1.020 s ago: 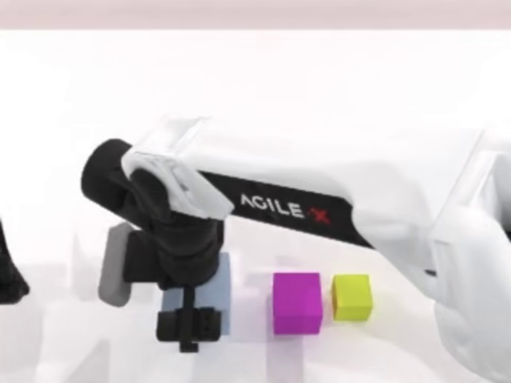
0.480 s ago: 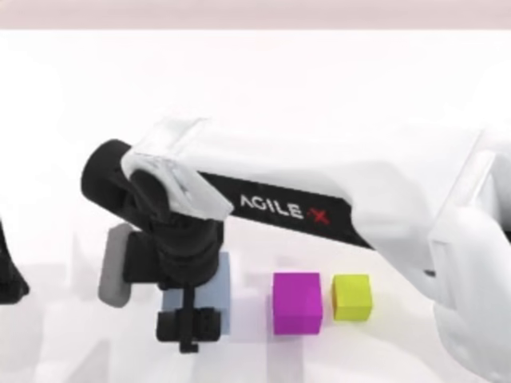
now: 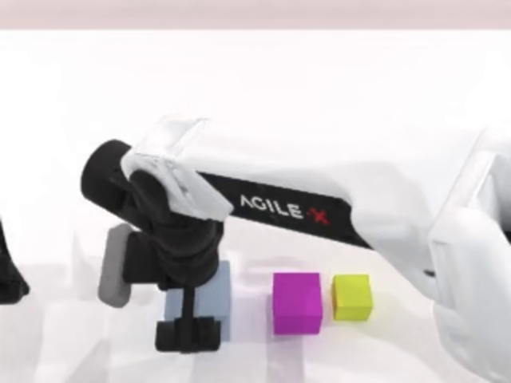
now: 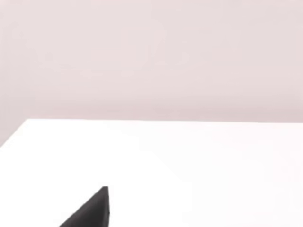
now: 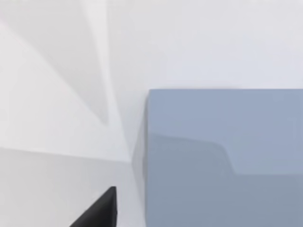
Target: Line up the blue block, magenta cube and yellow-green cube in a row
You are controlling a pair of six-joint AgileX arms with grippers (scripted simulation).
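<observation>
No bin, tray or box shows anywhere; the three blocks sit directly on the white table [image 3: 335,88]. They lie along the near edge in the top view: the blue block [image 3: 214,299] at the left, the magenta cube [image 3: 297,302] to its right with a clear gap between them, and the yellow-green cube [image 3: 352,298] just beside the magenta one, a thin gap between them. All three sit flat, roughly in one line.

The right arm reaches across from the table's right side, and the right gripper [image 3: 188,333] hangs over the blue block's left part. Its dark fingers [image 3: 166,335] stand apart, but the arm hides the contact, so I cannot tell how wide the claw stands or whether it grips the block. The right wrist view is filled by the block's pale blue face beside bare table.

The left arm [image 3: 8,271] sits at the table's left edge, well apart from the blocks.

Wide bare table lies behind the row and to its left.
</observation>
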